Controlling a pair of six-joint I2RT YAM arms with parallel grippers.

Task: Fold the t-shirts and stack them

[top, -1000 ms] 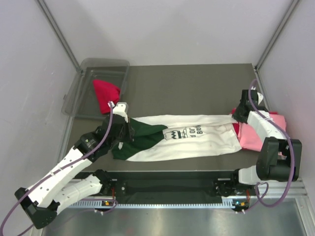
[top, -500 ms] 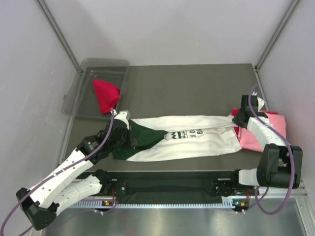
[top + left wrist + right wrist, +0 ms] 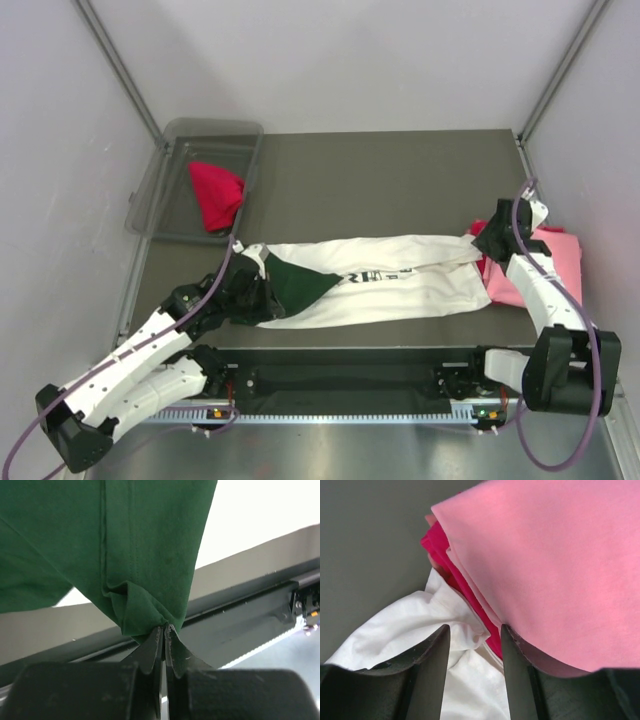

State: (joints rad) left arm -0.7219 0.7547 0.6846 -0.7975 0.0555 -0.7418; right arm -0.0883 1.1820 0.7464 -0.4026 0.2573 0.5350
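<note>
The white t-shirt (image 3: pixel 420 285) with dark green sleeves lies stretched across the near half of the table. My left gripper (image 3: pixel 258 292) (image 3: pixel 164 628) is shut on a bunched fold of its green sleeve (image 3: pixel 295 280) (image 3: pixel 140 545), which lies over part of the black print. At the shirt's right end my right gripper (image 3: pixel 484 240) (image 3: pixel 475 636) stands open, with white cloth (image 3: pixel 395 630) lying loose between its fingers. Just beside it, a folded pink t-shirt (image 3: pixel 555 255) (image 3: pixel 555 570) rests on a red one (image 3: pixel 437 547).
A clear grey bin (image 3: pixel 175 135) at the back left holds a crumpled red t-shirt (image 3: pixel 215 192). The black rail with the arm bases (image 3: pixel 340 385) runs along the table's near edge. Enclosure walls stand close on both sides.
My right gripper has opened and let go of the white shirt's end. My left gripper has drawn the green sleeve toward the near edge and rightward, covering more of the print.
</note>
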